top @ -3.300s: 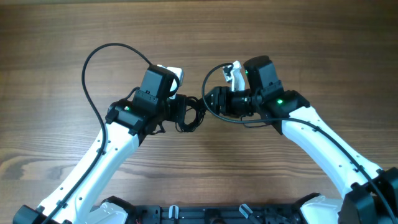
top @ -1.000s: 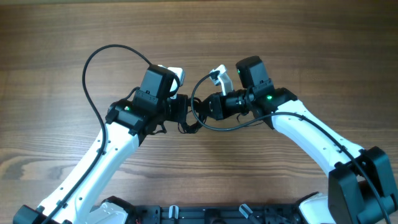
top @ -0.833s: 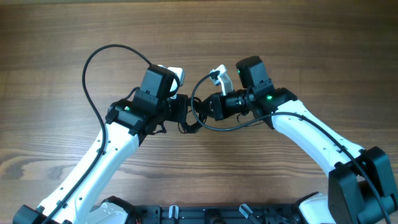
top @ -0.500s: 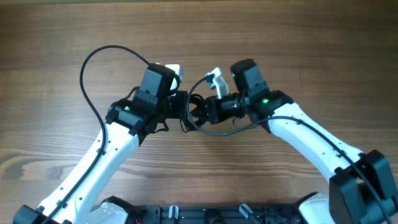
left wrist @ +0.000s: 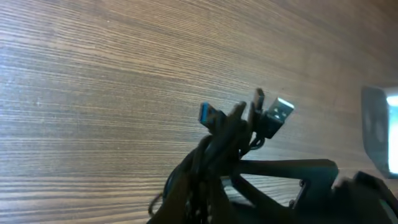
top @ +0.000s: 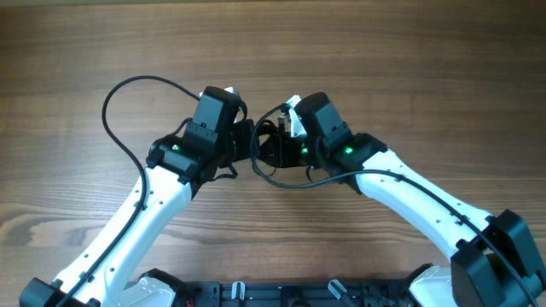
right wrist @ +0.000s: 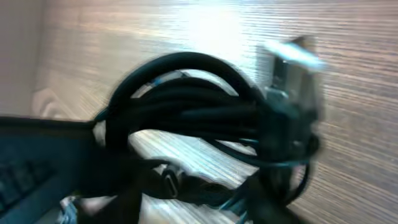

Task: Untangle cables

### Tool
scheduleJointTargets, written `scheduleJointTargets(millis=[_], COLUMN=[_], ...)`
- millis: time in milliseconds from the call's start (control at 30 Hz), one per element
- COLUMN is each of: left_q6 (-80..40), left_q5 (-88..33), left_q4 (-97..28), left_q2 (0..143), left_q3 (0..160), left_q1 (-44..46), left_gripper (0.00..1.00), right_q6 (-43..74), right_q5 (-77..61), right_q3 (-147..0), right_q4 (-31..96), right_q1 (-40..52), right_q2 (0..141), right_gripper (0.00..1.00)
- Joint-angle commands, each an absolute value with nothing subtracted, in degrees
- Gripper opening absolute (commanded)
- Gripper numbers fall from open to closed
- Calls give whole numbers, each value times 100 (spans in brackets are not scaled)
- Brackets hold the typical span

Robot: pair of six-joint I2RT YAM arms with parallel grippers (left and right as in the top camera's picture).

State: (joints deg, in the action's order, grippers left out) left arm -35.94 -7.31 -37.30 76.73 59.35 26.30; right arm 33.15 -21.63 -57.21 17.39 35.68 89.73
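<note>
While your left gripper (top: 249, 141) pinches the cables (left wrist: 230, 134), they sit just ahead of your right gripper (top: 280, 147), its jaws half open.

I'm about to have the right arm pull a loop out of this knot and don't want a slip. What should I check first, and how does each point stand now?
1. Left gripper shut on the cable bundle: ok.
2. Right gripper open or shut: half open.
3. Right gripper close to the bundle: ok; the loops fill its wrist view.
4. Plug ends findable: ok; a silver plug and a blue plug stick out of the bundle.
5. Bundle loosened: not ok; the cords are wound tightly together.
</note>
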Motion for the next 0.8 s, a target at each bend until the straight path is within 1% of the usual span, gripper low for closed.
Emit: scheduleJointTargets(millis=[0,100,133,167,200,233,300,333,400,533,767], left_q6=[-4136,-4735,-5146,-5675,-6018,-6678,-7472,-7743,-8211,-8897,-8945], left_q5=[-652,-261,-69,119,220,333,355,355,351,217,-259], left_q4=[-3691,-3688,-3686,-3682,-3682,-3682,-3682,-3684,-3693,-3708,-3706], left_q2=[7631,7631,7631,7631,7631,7631,7631,7631,7631,7631,7629], left_q3=[6034,6034,6034,6034,6034,6034,6034,6034,6034,6034,6034], left_q1=[2652,2652,2646,2646,2648,2646,2648,2648,2648,2650,2652], left_gripper=[4,4,4,4,4,4,4,4,4,4,4], right_q6=[3361,3315,3326,3413,3472,3468,3481,3704,3940,3922,3964], right_q5=[-2528,-2508,-2438,-2309,-2198,-2139,-2049,-1662,-1310,-1332,-1328], right_q3=[-5806,-5806,-5806,-5806,-5806,-5789,-5607,-5457,-5240,-5048,-5048], right_q4=[1883,2303,2515,2781,2991,3212,3251,3201,2954,2283,1673], right_q1=[3216,2842,2681,2552,2536,2596,2768,2869,2978,3098,3107], right_q2=[8571,8088,7898,7732,7671,7666,7745,7797,7905,8165,8932], right_gripper=[75,84,89,91,91,92,91,93,98,98,98])
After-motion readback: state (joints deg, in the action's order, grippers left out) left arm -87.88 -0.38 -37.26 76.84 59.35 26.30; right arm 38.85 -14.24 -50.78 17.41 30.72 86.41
